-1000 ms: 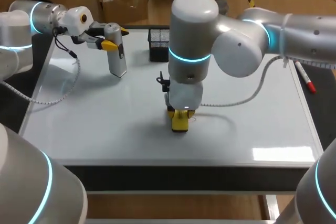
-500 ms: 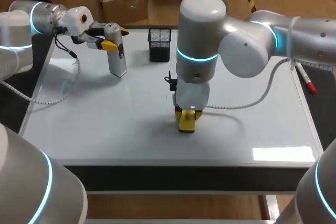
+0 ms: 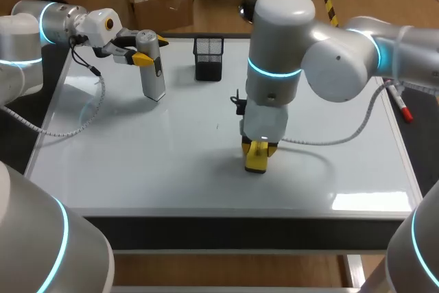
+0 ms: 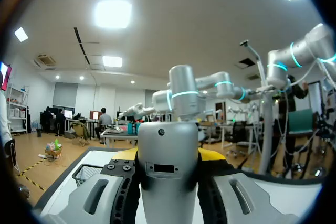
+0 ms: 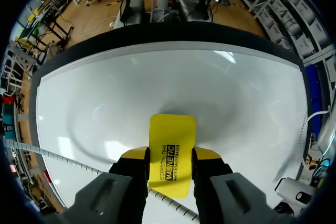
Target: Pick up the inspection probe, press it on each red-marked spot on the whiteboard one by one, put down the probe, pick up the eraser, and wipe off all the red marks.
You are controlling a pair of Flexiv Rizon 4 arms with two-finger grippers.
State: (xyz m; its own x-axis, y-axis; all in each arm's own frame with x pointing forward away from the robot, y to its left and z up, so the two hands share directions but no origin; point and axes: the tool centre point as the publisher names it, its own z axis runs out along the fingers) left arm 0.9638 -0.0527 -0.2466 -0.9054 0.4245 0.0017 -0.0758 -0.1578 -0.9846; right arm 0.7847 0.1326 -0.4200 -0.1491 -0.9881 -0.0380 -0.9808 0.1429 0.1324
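The grey inspection probe (image 3: pixel 152 73) hangs upright over the back left of the whiteboard (image 3: pixel 130 162), with my left gripper (image 3: pixel 140 54) shut on its top. In the left wrist view the probe (image 4: pixel 168 166) fills the space between the yellow tips. My right gripper (image 3: pixel 257 147) is shut on the yellow eraser (image 3: pixel 256 158), which presses flat on the board a little right of its middle. The right wrist view shows the eraser (image 5: pixel 172 148) clamped between both fingers. The white surface ahead of it shows no red mark. A tiny dark fleck (image 3: pixel 218 126) lies left of the right arm.
A black mesh holder (image 3: pixel 208 57) stands at the back middle of the board. A red marker (image 3: pixel 399 103) lies along the right edge. The right arm's white cable (image 3: pixel 329 139) loops low over the board beside the eraser.
My right arm has slid the eraser to the right across the board. The left arm and the probe have stayed still.
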